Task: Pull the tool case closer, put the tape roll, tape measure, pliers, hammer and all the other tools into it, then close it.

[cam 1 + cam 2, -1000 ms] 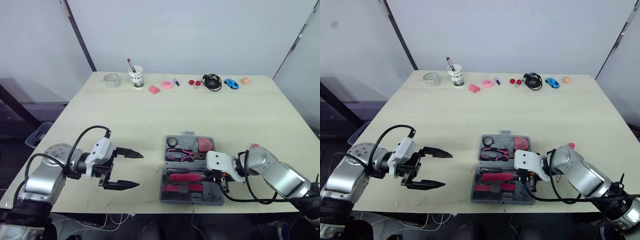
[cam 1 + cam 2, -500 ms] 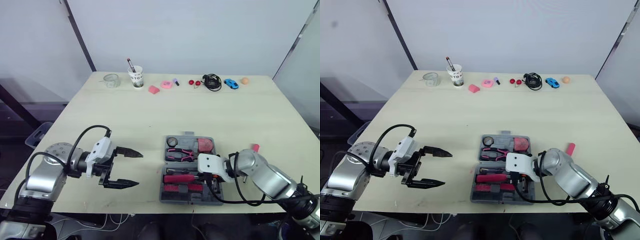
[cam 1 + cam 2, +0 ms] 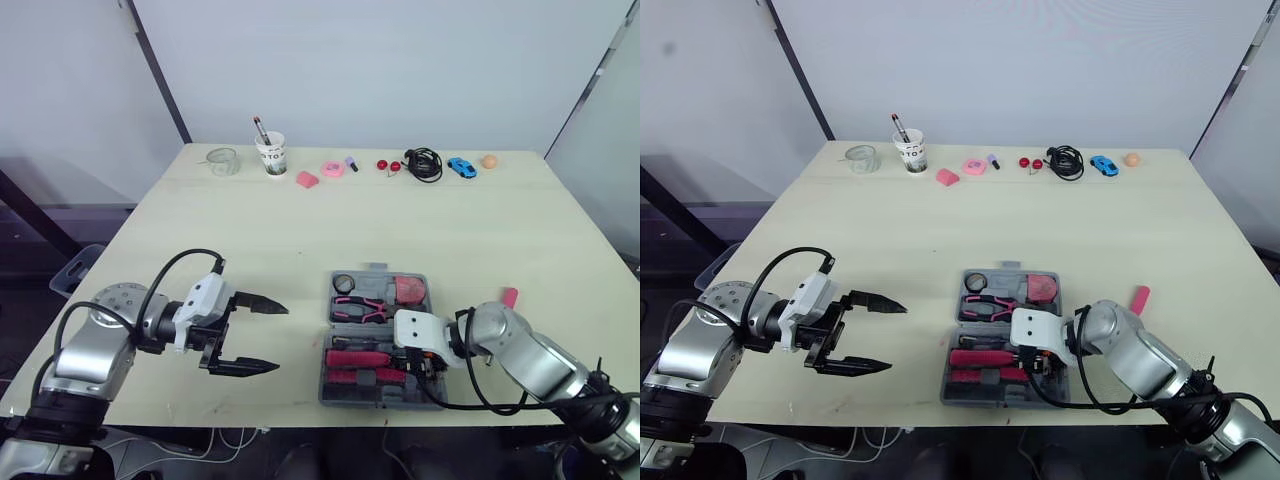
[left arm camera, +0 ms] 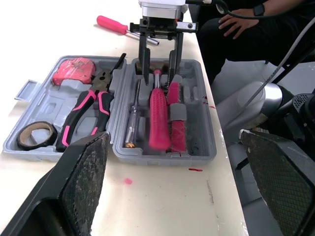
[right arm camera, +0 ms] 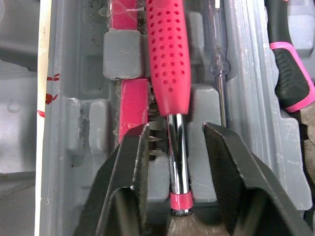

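Observation:
The grey tool case (image 3: 376, 270) lies open near the table's front edge. Its far half holds the tape roll (image 4: 33, 134), the pink-handled pliers (image 4: 88, 113) and the pink tape measure (image 4: 74, 70). The near half holds the pink-handled hammer (image 5: 167, 54) and a thin screwdriver (image 4: 133, 123). My right gripper (image 5: 176, 130) is down in that near half, open, one finger on each side of the hammer's chrome shaft without touching it. To the left of the case my left gripper (image 3: 262, 338) hangs wide open and holds nothing. A pink screwdriver (image 3: 509, 296) lies on the table to the right of the case.
Along the table's back edge stand a glass cup (image 3: 224, 160), a paper cup with pens (image 3: 272, 153), small pink items (image 3: 333, 169), a black cable (image 3: 425, 163), a blue toy car (image 3: 461, 167) and an orange ball (image 3: 490, 161). A person's hand (image 4: 236, 19) rests beyond the table.
My right gripper has moved slightly left over the case's near half, uncovering more of the pink screwdriver beside the case. The left gripper has barely moved.

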You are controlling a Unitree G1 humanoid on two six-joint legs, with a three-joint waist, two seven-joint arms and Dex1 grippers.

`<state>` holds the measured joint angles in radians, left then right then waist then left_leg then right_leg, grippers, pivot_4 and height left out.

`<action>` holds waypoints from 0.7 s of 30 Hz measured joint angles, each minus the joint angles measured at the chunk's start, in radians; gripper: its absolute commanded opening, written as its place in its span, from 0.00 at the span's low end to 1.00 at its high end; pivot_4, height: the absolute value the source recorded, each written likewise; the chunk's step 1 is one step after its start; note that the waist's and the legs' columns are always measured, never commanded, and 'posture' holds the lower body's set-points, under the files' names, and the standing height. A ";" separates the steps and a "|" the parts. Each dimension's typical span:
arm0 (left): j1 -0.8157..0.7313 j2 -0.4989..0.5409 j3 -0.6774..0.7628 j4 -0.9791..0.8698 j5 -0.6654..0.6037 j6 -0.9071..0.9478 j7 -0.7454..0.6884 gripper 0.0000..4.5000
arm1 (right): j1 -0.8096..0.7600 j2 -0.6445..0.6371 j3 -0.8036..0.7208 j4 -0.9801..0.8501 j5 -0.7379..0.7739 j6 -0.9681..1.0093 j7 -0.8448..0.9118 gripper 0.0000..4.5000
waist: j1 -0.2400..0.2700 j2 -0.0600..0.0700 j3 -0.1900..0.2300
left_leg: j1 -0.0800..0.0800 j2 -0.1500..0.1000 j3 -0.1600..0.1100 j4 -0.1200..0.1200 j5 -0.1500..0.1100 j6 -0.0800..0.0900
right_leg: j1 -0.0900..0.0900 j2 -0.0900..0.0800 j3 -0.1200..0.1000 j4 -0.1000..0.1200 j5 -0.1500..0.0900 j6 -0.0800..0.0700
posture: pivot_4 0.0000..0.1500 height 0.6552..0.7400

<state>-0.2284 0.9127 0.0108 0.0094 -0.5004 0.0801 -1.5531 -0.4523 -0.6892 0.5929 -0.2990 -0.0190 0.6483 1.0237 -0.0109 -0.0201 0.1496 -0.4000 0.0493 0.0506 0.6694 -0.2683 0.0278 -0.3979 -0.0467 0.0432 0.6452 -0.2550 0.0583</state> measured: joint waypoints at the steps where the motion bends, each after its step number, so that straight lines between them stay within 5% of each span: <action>1: 0.000 0.000 -0.003 0.000 0.000 0.000 0.000 1.00 | 0.004 0.000 -0.008 0.000 0.004 0.000 0.000 0.35 | 0.000 0.000 0.000 | 0.000 0.000 0.000 0.000 0.000 0.000 | 0.000 0.000 0.000 0.000 0.000 0.000 | 1.00 1.00; 9: -0.004 -0.005 -0.014 0.002 0.000 -0.002 0.000 1.00 | 0.076 0.076 -0.149 -0.006 0.126 -0.055 -0.011 0.35 | 0.000 0.000 0.000 | 0.000 0.000 0.000 0.000 0.000 0.000 | 0.000 0.000 0.000 0.000 0.000 0.000 | 1.00 1.00; 14: -0.004 -0.013 -0.016 0.001 -0.002 -0.002 0.000 1.00 | 0.124 0.115 -0.187 0.041 0.180 -0.173 -0.003 0.02 | 0.000 0.000 0.000 | 0.000 0.000 0.000 0.000 0.000 0.000 | 0.001 0.000 0.000 0.000 0.000 0.000 | 1.00 1.00; 21: -0.003 -0.020 -0.016 -0.001 -0.004 -0.001 0.000 1.00 | 0.128 0.163 -0.149 0.185 0.115 -0.286 -0.030 0.02 | 0.000 -0.001 0.000 | 0.001 0.000 0.000 0.000 0.000 0.000 | 0.000 0.000 0.000 0.001 0.000 0.000 | 1.00 1.00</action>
<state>-0.2315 0.8929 -0.0050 0.0082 -0.5042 0.0791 -1.5528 -0.3246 -0.5265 0.4438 -0.1140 0.0957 0.3620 0.9934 -0.0113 -0.0207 0.1493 -0.3995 0.0493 0.0504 0.6698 -0.2683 0.0277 -0.3975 -0.0463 0.0434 0.6463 -0.2549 0.0585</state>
